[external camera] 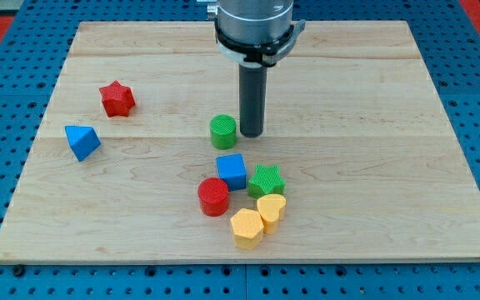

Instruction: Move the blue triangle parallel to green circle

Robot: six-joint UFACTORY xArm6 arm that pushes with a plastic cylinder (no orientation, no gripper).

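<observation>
The blue triangle (82,141) lies on the wooden board (373,117) at the view's left. The green circle (222,132) stands near the board's middle. My tip (251,133) rests on the board just right of the green circle, very close to it or touching; I cannot tell which. The tip is far to the right of the blue triangle.
A red star (117,98) lies above and right of the blue triangle. Below the green circle is a cluster: a blue cube (232,171), a green star (267,181), a red circle (213,197), a yellow heart-like block (271,208) and a yellow hexagon (247,227).
</observation>
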